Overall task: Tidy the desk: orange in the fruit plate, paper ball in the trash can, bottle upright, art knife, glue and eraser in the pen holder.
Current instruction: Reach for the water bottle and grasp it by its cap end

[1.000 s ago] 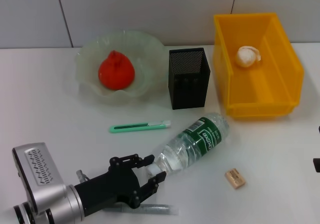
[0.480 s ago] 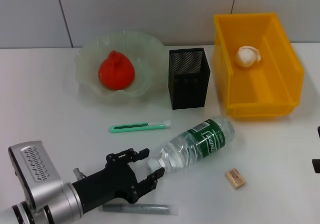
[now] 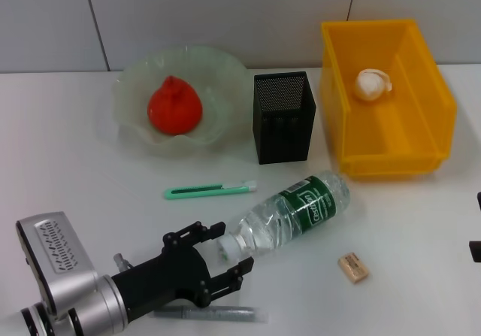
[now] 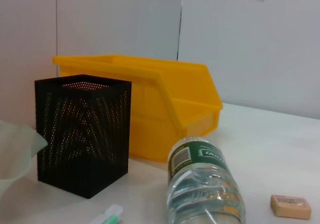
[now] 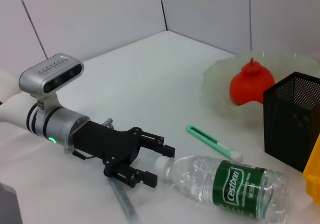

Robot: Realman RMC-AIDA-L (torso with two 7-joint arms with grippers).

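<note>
The clear, ribbed plastic bottle is being shown lying on the smooth white desk, its long axis running diagonally, white cap toward the left gripper, base toward the yellow trash can. The cap is being straddled by the black fingers, spread apart; contact cannot be judged. The grey glue is partly hidden beneath the gripper. The right gripper is barely seen at the frame edge.

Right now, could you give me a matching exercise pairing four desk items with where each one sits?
Items:
1. orange
2. paper ball
3. bottle
4. eraser

Places:
A. in the trash can
B. lying on its side, cap between the left gripper's open fingers
C. in the fruit plate
D. on the desk, near the bottle's base

Pairs: 1-C, 2-A, 3-B, 4-D
</note>
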